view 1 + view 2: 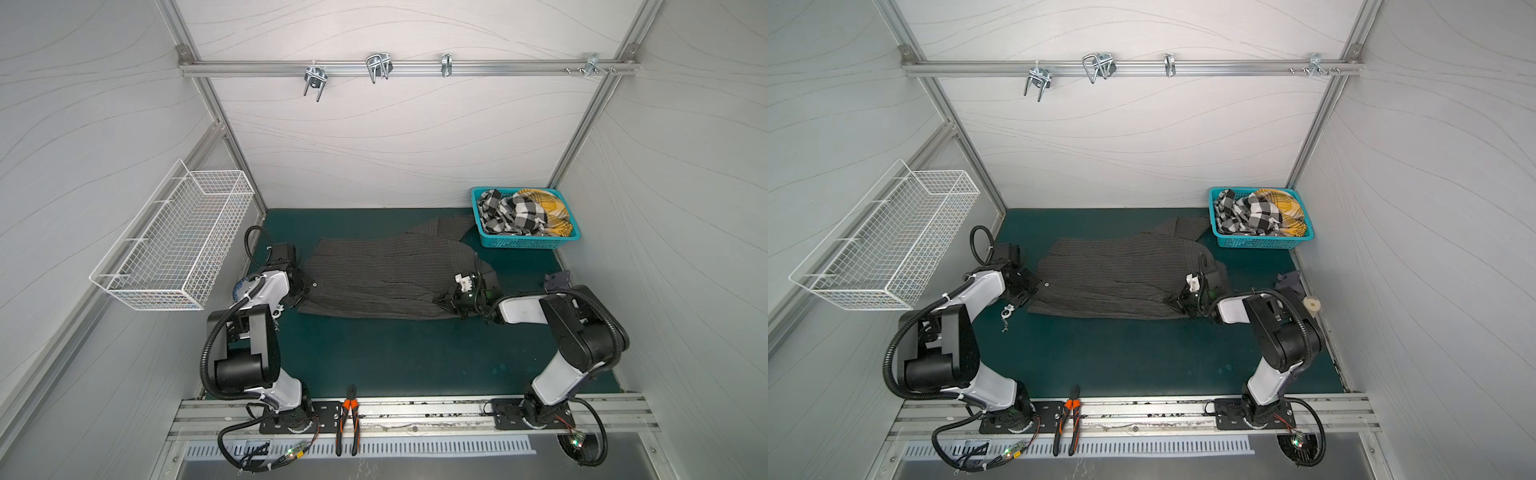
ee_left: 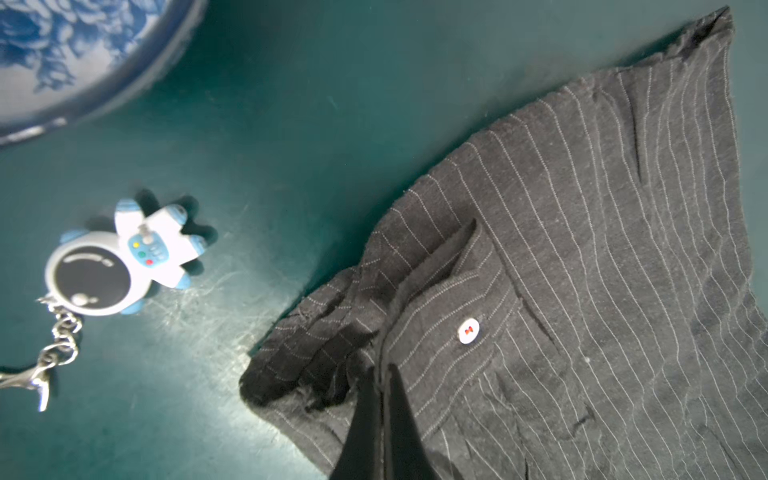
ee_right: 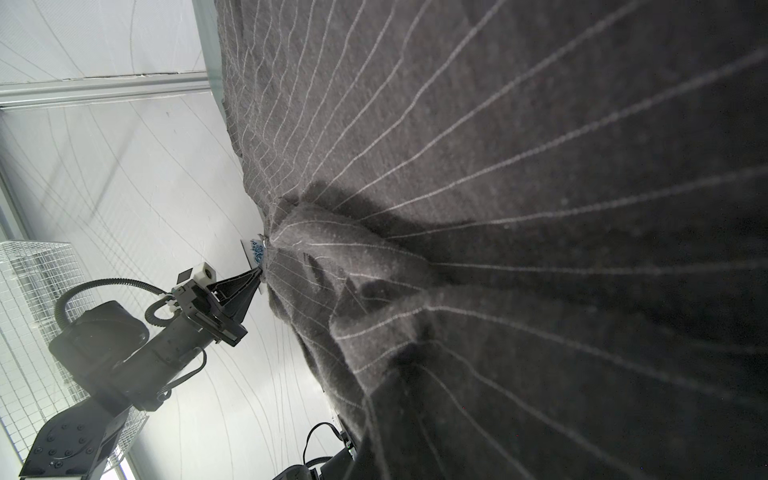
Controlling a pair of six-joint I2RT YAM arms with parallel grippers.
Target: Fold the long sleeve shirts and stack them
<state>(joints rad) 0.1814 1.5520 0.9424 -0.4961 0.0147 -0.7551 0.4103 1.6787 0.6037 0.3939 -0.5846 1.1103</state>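
A dark charcoal long sleeve shirt (image 1: 386, 274) (image 1: 1117, 274) with pale pinstripes lies spread across the green mat in both top views. My left gripper (image 1: 305, 291) (image 1: 1034, 291) is at its left end. In the left wrist view this gripper (image 2: 380, 370) is shut on a bunched edge of the shirt (image 2: 582, 249), near a white button (image 2: 468, 330). My right gripper (image 1: 442, 301) (image 1: 1171, 301) is shut on the shirt's near right corner. Striped cloth (image 3: 540, 208) fills the right wrist view and hides that gripper's jaws. The left gripper (image 3: 257, 272) shows there, pinching the far end.
A turquoise basket (image 1: 523, 242) of checked clothes stands at the back right. A white wire basket (image 1: 174, 245) hangs on the left wall. An astronaut keychain (image 2: 120, 257) and a blue-and-white bowl (image 2: 62, 62) lie by the left gripper. Orange pliers (image 1: 348, 419) rest on the front rail.
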